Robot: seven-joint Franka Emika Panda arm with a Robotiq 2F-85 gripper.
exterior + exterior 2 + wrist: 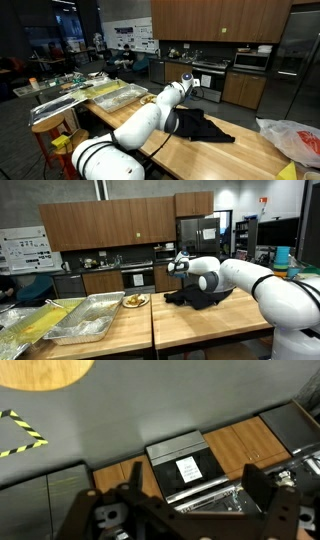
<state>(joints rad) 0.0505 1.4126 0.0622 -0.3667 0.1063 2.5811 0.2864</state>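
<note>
Claw (177, 262): released, jaws spread wide, nothing between them. In the wrist view both dark fingers (262, 488) enter from the lower edge with an empty gap between them.

Black crumpled cloth (190, 300): below the claw, lying in a heap on the light wooden table top (200, 322). The claw hangs above the cloth's edge and is clear of it, with no contact seen in either exterior view. Most of the heap lies behind the claw, on the side of the white arm (140, 125), and the arm hides part of it.

Small plate of yellowish food (135, 301): near the claw, lower down on the table, on the side away from the cloth.

Shallow metal trays (95, 320): beyond that plate, farther from the claw. One holds something yellow; I cannot tell what.

White crumpled plastic bag (295, 135): well apart from the claw, past the cloth at the table end.

Stainless oven (182, 465) set in brown wooden cabinets: straight ahead of the claw, across a grey floor, framed between the fingers in the wrist view.
</note>
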